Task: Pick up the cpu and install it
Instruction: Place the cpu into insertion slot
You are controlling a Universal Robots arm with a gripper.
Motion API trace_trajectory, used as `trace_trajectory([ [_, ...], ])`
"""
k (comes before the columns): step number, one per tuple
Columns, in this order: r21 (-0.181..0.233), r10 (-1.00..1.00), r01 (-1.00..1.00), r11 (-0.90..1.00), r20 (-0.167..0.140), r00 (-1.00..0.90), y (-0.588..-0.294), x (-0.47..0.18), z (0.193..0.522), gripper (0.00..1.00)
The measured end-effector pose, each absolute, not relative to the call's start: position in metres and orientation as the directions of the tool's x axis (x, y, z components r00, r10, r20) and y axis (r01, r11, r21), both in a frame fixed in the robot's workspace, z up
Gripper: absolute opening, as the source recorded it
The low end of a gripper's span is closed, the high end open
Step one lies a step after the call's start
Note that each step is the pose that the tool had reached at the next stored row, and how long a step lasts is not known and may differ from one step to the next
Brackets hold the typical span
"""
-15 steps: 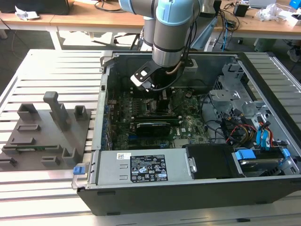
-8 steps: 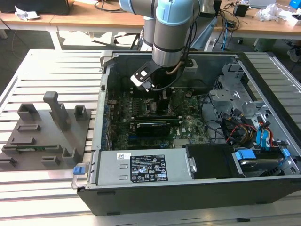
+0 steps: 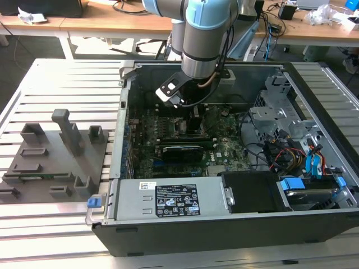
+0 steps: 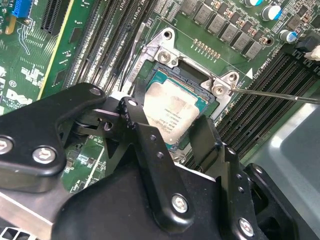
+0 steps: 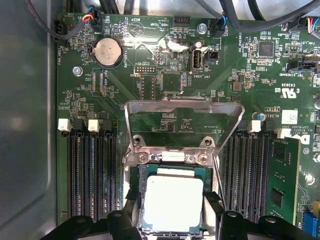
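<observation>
Down inside the open computer case (image 3: 224,238), I am watching the gripper (image 4: 172,127) standing part open around the cpu (image 5: 172,202), its black fingers (image 4: 142,135) on either side of the chip without gripping it. The cpu is sitting right at the socket on the green motherboard (image 5: 165,85), though I cannot tell whether it is fully seated. Faint print is showing on its shiny top, white lettering is running across the board, and a white label (image 3: 176,202) is lying on the power supply (all small type). The metal bracket (image 5: 182,102) is standing raised beside the socket, memory slots (image 5: 85,175) are flanking it, and a thin lever rod (image 4: 280,95) is angling past. The grey fixture tray (image 3: 50,162) is lying well apart, outside the case.
</observation>
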State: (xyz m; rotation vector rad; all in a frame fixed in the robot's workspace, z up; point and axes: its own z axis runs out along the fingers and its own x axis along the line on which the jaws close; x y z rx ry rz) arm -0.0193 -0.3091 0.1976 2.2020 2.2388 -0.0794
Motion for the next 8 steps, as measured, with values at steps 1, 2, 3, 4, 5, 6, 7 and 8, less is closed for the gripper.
trace_trajectory([
  [1, -0.036, 0.999, 0.999, 0.016, -0.036, -0.017, -0.3091, -0.0193, 0.1977, 0.55],
  [2, -0.036, 0.999, 0.999, 0.016, -0.036, -0.017, -0.3091, -0.0193, 0.1977, 0.55],
  [3, -0.036, 0.999, 0.999, 0.016, -0.036, -0.017, -0.3091, -0.0193, 0.1976, 0.55],
  [4, -0.036, 0.999, 0.999, 0.016, -0.036, -0.017, -0.3091, -0.0193, 0.1976, 0.55],
  [5, -0.036, 0.999, 0.999, 0.016, -0.036, -0.017, -0.3091, -0.0193, 0.1976, 0.55],
  [6, -0.036, 0.999, 0.999, 0.016, -0.036, -0.017, -0.3091, -0.0193, 0.1976, 0.55],
  [7, -0.036, 0.999, 0.999, 0.016, -0.036, -0.017, -0.3091, -0.0193, 0.1978, 0.55],
  [8, -0.035, 0.999, 0.999, 0.016, -0.036, -0.017, -0.309, -0.0196, 0.1988, 0.55],
])
